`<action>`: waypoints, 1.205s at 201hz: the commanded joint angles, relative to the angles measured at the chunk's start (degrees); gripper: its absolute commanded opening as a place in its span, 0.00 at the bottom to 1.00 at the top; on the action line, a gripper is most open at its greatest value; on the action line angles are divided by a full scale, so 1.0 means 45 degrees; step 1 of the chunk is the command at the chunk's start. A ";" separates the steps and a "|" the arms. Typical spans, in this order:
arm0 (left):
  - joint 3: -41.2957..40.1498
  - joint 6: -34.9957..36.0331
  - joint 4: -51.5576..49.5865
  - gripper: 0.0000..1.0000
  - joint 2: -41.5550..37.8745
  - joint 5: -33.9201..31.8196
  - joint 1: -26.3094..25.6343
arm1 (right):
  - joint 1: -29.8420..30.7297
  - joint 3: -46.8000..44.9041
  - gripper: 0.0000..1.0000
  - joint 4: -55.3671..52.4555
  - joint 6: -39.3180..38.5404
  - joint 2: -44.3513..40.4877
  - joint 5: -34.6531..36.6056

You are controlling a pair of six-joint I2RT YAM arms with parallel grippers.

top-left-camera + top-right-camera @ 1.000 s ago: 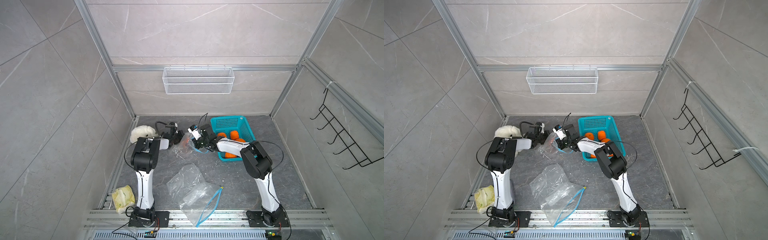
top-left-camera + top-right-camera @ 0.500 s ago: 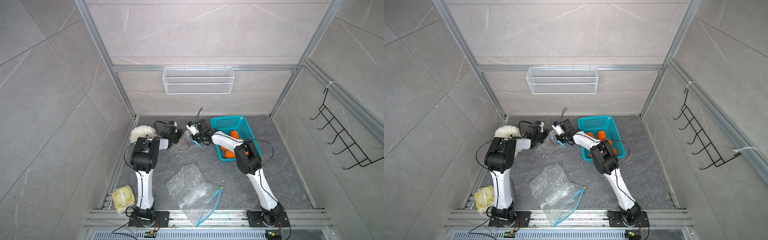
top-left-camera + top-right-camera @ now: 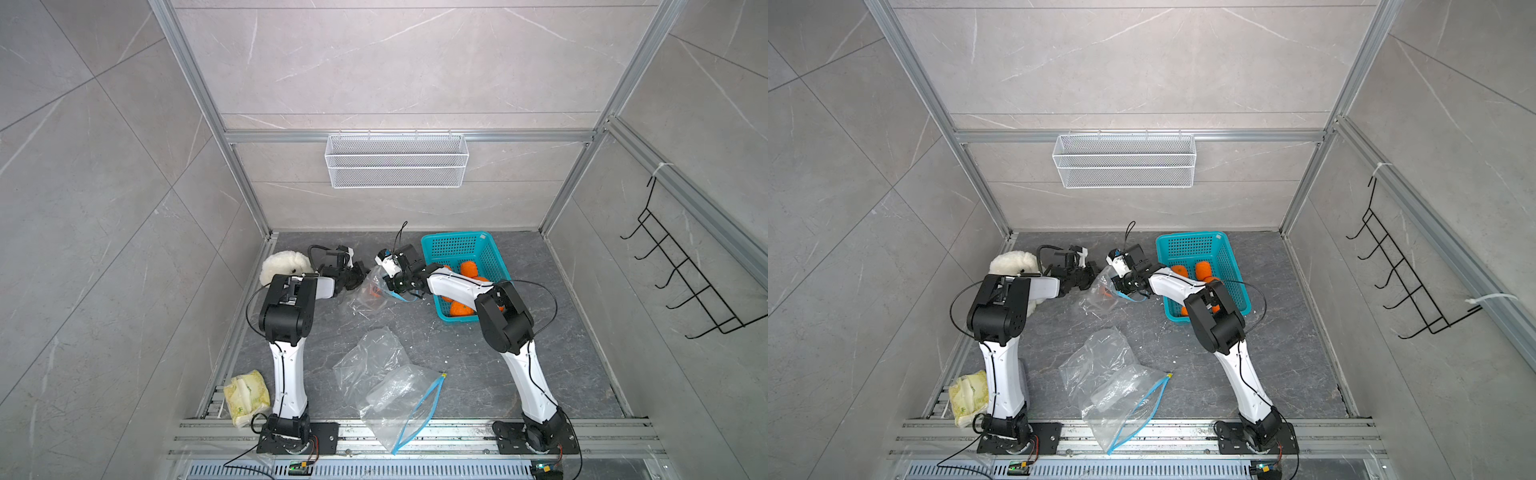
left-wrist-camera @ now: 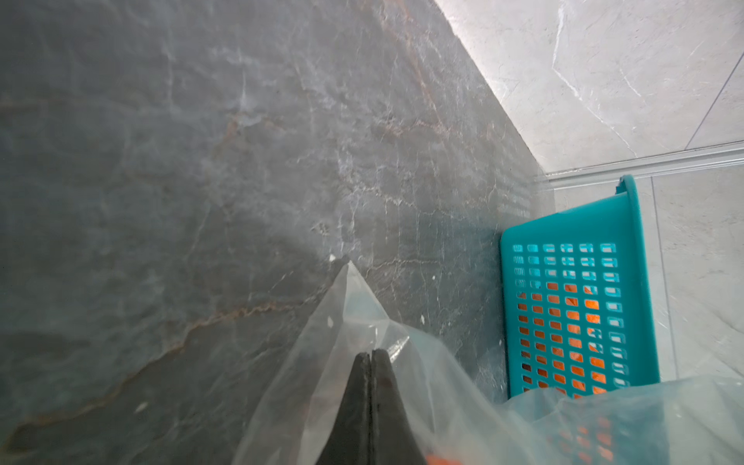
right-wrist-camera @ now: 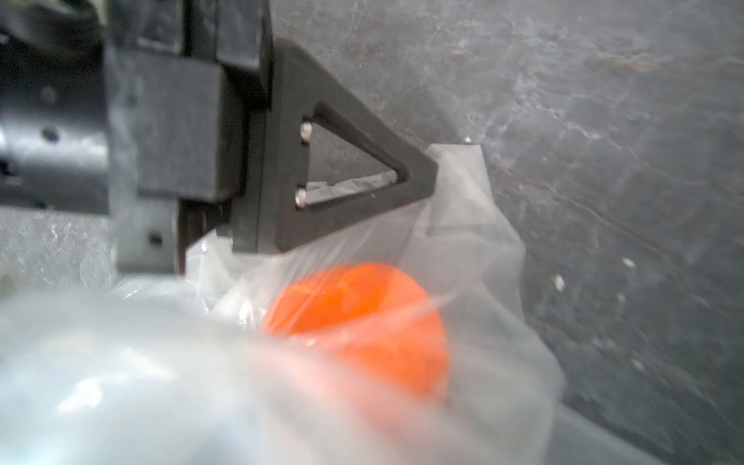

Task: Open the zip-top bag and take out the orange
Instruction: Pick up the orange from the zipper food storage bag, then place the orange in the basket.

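1. As the pull on the bag mouth is being set up, the right arm (image 3: 457, 286) is drawing back from its farther reach of half a second ago.
2. The zip-top bag (image 3: 365, 293) is stretching between both grippers, low over the tabletop (image 3: 415, 332).
3. The left gripper (image 4: 370, 356) is staying clenched on a bag corner. The right gripper (image 3: 395, 286) is sitting at the blue zip edge, and I cannot tell its grip.
4. The orange (image 5: 362, 322) is still lying inside, so extraction is pending.

Top views: lighting was even and bright; shadows faint.
Left wrist: tabletop (image 4: 201, 161) read soft; wall (image 4: 604, 60) glared pale.
Right wrist: near bag (image 5: 120, 382) was heavily blurred; orange (image 5: 362, 322) soft.
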 commanded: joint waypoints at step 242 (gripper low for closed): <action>0.2228 0.0811 -0.1422 0.00 -0.0574 -0.1650 0.1675 | -0.2549 -0.5907 0.50 0.0668 0.0232 -0.8031 -0.0576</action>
